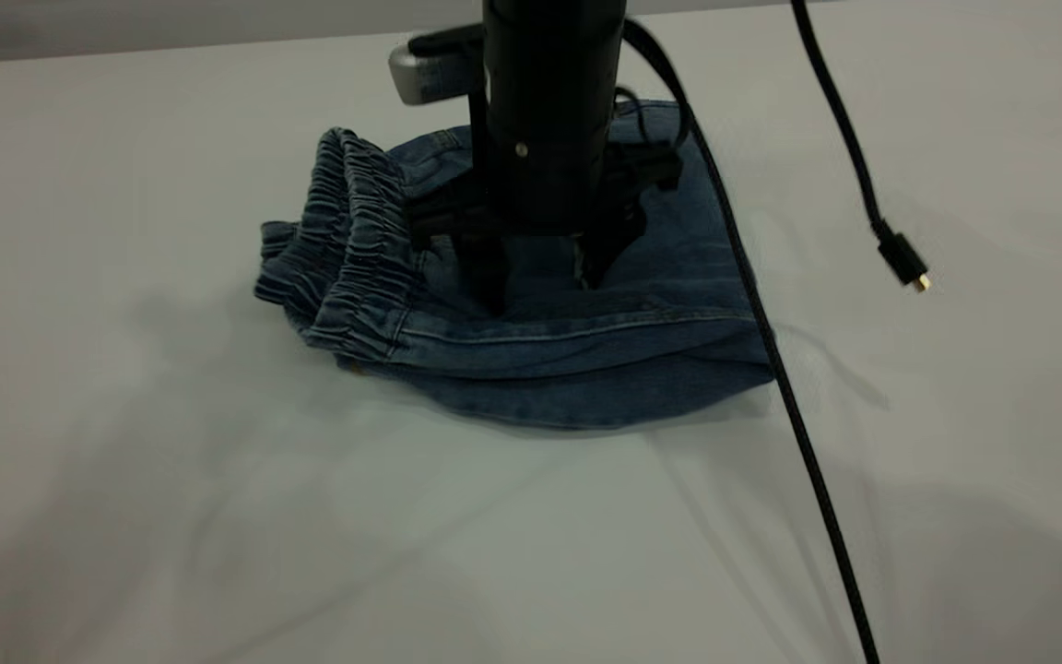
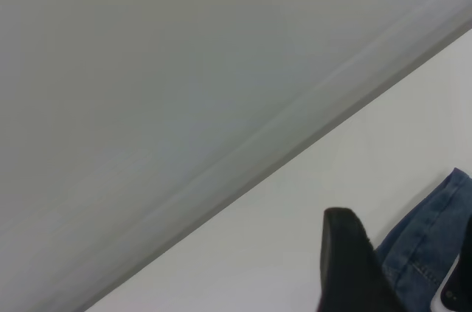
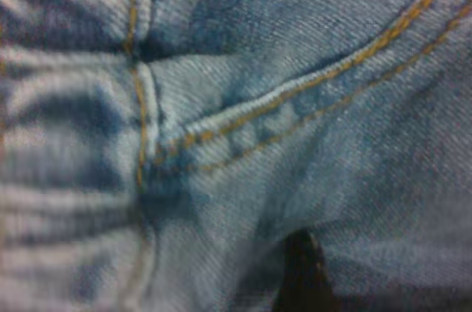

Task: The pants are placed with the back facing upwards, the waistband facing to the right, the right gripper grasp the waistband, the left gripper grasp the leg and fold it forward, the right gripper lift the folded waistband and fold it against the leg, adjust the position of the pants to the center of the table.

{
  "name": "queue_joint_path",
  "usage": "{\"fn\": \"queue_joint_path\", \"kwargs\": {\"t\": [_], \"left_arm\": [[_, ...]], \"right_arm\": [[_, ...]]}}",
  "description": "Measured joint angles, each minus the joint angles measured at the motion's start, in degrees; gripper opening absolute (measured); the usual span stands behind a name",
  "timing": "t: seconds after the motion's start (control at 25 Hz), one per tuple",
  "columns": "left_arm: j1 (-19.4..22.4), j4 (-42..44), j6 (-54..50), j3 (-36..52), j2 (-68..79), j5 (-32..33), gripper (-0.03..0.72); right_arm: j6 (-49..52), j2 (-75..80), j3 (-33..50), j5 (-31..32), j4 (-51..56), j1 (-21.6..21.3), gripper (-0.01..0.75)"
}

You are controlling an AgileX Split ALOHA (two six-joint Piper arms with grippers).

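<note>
The pants lie folded in a compact blue denim bundle on the table, with the elastic waistband bunched at the bundle's left end. My right gripper comes straight down onto the middle of the bundle, open, both fingertips pressing on the top layer. Its wrist view is filled with denim and orange stitching, with one dark fingertip showing. My left gripper is raised high above the table, open and holding nothing. The leg is hidden in the fold.
A black cable runs from the right arm down across the pants' right edge and over the table. A second cable hangs at the right and ends in a loose plug. The table's far edge meets a grey wall.
</note>
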Motion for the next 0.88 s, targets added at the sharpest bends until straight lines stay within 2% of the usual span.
{"fn": "queue_joint_path", "kwargs": {"t": [0.2, 0.36, 0.52, 0.88], "left_arm": [[-0.1, 0.0, 0.0, 0.0, -0.5, 0.7, 0.342], [-0.1, 0.0, 0.0, 0.0, -0.5, 0.7, 0.342], [-0.1, 0.0, -0.1, 0.0, -0.6, 0.7, 0.342], [-0.1, -0.4, -0.3, 0.0, -0.7, 2.1, 0.342]], "right_arm": [[-2.1, 0.8, -0.2, 2.1, -0.1, 0.0, 0.440], [-2.2, -1.8, -0.2, 7.6, -0.1, 0.0, 0.440], [-2.3, -6.3, -2.0, 3.6, 0.0, 0.7, 0.440], [-4.3, -7.4, -5.1, 3.9, 2.9, 5.0, 0.440]]}}
